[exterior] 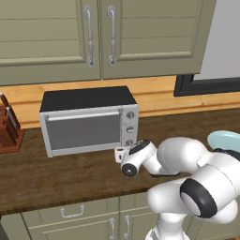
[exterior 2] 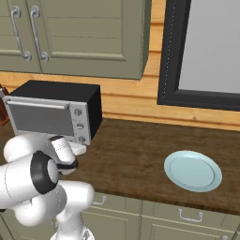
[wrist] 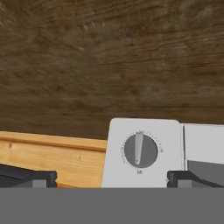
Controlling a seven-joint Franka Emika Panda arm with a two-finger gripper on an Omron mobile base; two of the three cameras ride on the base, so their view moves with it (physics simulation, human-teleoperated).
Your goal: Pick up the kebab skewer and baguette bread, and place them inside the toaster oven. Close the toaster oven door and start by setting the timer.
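At the left-centre of the left base view I have the toaster oven [exterior: 89, 121] sitting on the brown wooden counter [exterior: 61, 173], its black top facing up and the toaster oven door [exterior: 83, 130] shut, upright, with the bar handle running along its top edge. Three round knobs [exterior: 130, 128] stack down the panel on the oven's right side. Just in front of that panel, low and right of the oven, I see my gripper [exterior: 120, 154] at the end of the white arm, close to the bottom knob; whether it touches I cannot tell. From the hand view, the two dark fingertips [wrist: 27, 178] sit at opposite sides of the lower frame, so the jaws stand spread wide with nothing between them, and a grey knob [wrist: 140, 150] on the pale panel lies in the gap ahead of them. Over in the right base view, a pale blue plate [exterior 2: 192, 171] lies on the counter at right-centre, well apart from the oven. At the far left edge of the left base view stands a knife block [exterior: 9, 129]. Green cabinets [exterior: 93, 35] hang above.
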